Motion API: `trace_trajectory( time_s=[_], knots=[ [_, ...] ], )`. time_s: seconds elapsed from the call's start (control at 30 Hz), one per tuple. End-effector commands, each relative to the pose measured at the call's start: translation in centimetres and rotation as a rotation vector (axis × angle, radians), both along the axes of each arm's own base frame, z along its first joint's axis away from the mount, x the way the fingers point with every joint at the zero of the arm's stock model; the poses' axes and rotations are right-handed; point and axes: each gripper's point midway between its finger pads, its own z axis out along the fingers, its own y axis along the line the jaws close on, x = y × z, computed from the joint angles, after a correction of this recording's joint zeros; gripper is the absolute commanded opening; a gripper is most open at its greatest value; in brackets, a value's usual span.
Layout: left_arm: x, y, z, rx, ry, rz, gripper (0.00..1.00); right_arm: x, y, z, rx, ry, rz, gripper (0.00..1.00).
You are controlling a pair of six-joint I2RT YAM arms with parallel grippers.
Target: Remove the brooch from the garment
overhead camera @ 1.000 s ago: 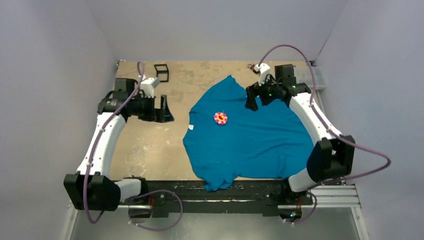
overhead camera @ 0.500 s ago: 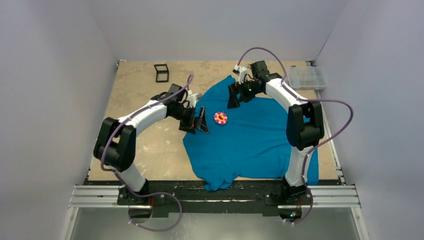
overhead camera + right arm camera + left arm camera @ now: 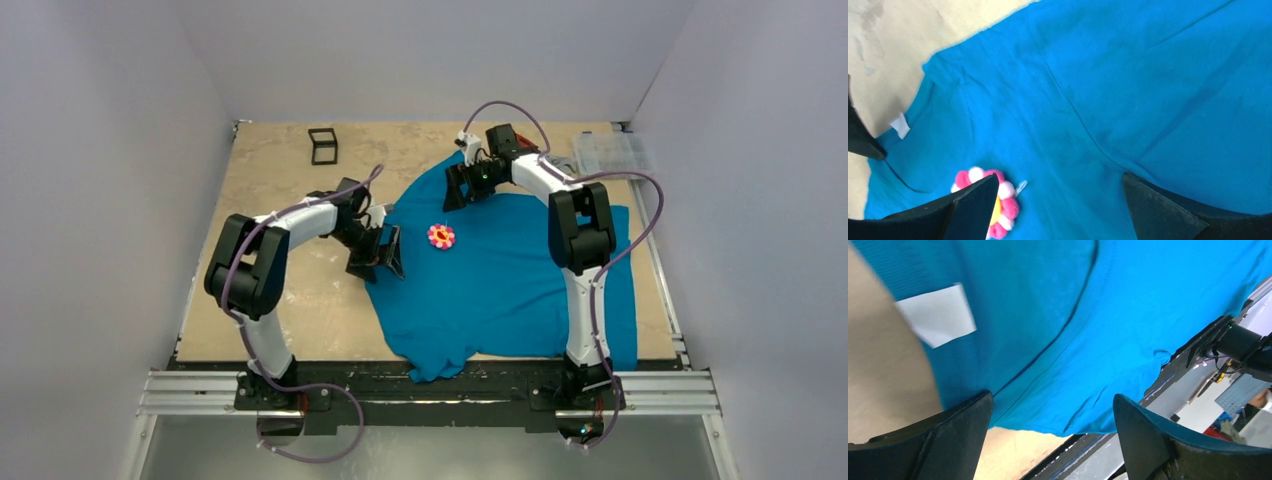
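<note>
brooch (image 3: 441, 236) on garment (image 3: 500, 290), between tools, touching neither; left tool (image 3: 378, 260) and right tool (image 3: 453, 188) spread wide, empty.

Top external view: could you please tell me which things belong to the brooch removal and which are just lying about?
Job: small pink flower-shaped brooch with yellow centre; large teal-blue fabric T-shirt.
Lying about: small black rectangular frame; clear plastic compartment box.

Teal-blue garment (image 3: 500, 280), pink-and-yellow brooch (image 3: 441, 236), white tag (image 3: 935, 315), tan table (image 3: 280, 170)
</note>
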Motion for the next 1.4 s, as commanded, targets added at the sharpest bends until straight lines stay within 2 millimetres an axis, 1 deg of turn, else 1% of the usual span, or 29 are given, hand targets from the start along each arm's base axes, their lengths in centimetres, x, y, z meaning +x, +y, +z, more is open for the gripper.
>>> trace_trajectory(
  time_s=[0.0,0.07,0.1,0.2,0.33,0.43,0.47,0.5,0.57,0.6,0.63,0.67,0.7,0.73,0.77,0.8,0.83,0.87,0.93,0.97,1.0,1.07,1.13,1.27,1.33,1.37],
  knots=[
    [0.5,4.3,-1.0,0.096,0.027,0.052,0.90,0.6,2.6,0.5,0.049,-0.017,0.017,0.99],
    [0.2,5.5,-1.2,0.112,0.038,0.053,0.89,0.3,3.4,0.1,0.061,-0.005,0.023,0.99],
    [-0.3,5.9,-1.2,0.121,0.048,0.041,0.88,0.1,3.7,-0.2,0.062,0.000,0.024,0.99],
    [-1.5,6.3,-0.8,0.117,0.030,-0.001,0.87,0.1,4.3,0.1,0.075,-0.014,0.024,0.99],
    [-2.0,6.7,0.5,0.101,-0.049,-0.022,0.84,0.7,4.5,2.0,0.090,-0.063,0.029,0.99],
    [-2.2,6.7,1.1,0.094,-0.052,-0.031,0.82,0.6,5.2,4.0,0.129,-0.086,0.057,0.99],
    [-2.0,6.4,1.8,0.077,-0.066,-0.051,0.80,0.4,5.5,4.8,0.144,-0.090,0.071,0.99],
    [-1.5,6.4,2.5,0.075,-0.105,-0.068,0.80,0.1,5.6,5.6,0.152,-0.092,0.083,0.99],
    [0.0,6.5,4.1,0.107,-0.260,-0.144,0.80,-0.6,5.5,7.3,0.159,-0.115,0.105,0.99],
    [1.0,6.5,4.8,0.151,-0.362,-0.206,0.79,-1.0,5.2,8.0,0.153,-0.138,0.122,0.99],
    [2.0,6.7,5.2,0.215,-0.460,-0.269,0.78,-1.5,5.1,8.7,0.156,-0.146,0.123,0.99],
    [2.9,6.6,5.3,0.274,-0.558,-0.351,0.77,-1.8,4.6,9.0,0.145,-0.153,0.112,0.99],
    [4.0,6.4,5.4,0.331,-0.635,-0.402,0.72,-2.1,4.0,9.2,0.127,-0.165,0.105,0.99],
    [5.6,6.3,5.6,0.392,-0.710,-0.422,0.66,-2.5,3.5,9.1,0.103,-0.173,0.101,0.99],
    [7.0,5.9,5.7,0.437,-0.749,-0.439,0.59,-2.8,3.0,8.9,0.080,-0.175,0.096,0.98],
    [8.4,5.5,6.0,0.481,-0.771,-0.450,0.51,-3.0,2.5,8.3,0.054,-0.168,0.087,0.98],
    [10.1,4.9,5.6,0.537,-0.770,-0.459,0.47,-3.1,2.1,7.7,0.035,-0.158,0.080,0.97],
    [10.3,4.7,5.2,0.557,-0.744,-0.476,0.41,-3.1,2.0,7.4,0.029,-0.148,0.079,0.97],
    [11.9,4.0,4.3,0.607,-0.700,-0.486,0.31,-2.7,1.5,7.0,0.023,-0.128,0.066,0.94],
    [12.5,3.6,3.9,0.618,-0.685,-0.490,0.27,-2.3,1.3,6.9,0.026,-0.114,0.053,0.92],
    [12.8,3.4,2.8,0.636,-0.652,-0.498,0.25,-1.9,0.8,6.9,0.032,-0.100,0.037,0.91],
    [12.8,2.9,2.0,0.640,-0.614,-0.507,0.19,-0.7,-0.6,7.4,0.053,-0.085,-0.011,0.88],
    [11.9,2.7,0.9,0.642,-0.568,-0.532,0.14,0.3,-2.3,7.6,0.071,-0.063,-0.069,0.86],
    [8.8,2.7,-1.0,0.647,-0.501,-0.612,0.10,0.8,-5.2,8.0,0.092,-0.047,-0.145,0.85],
    [6.9,2.7,-1.9,0.639,-0.469,-0.660,0.09,0.5,-6.0,7.9,0.091,-0.044,-0.156,0.85],
    [5.9,2.7,-2.2,0.628,-0.459,-0.680,0.09,0.1,-6.1,7.8,0.086,-0.041,-0.151,0.85]
  ],
)
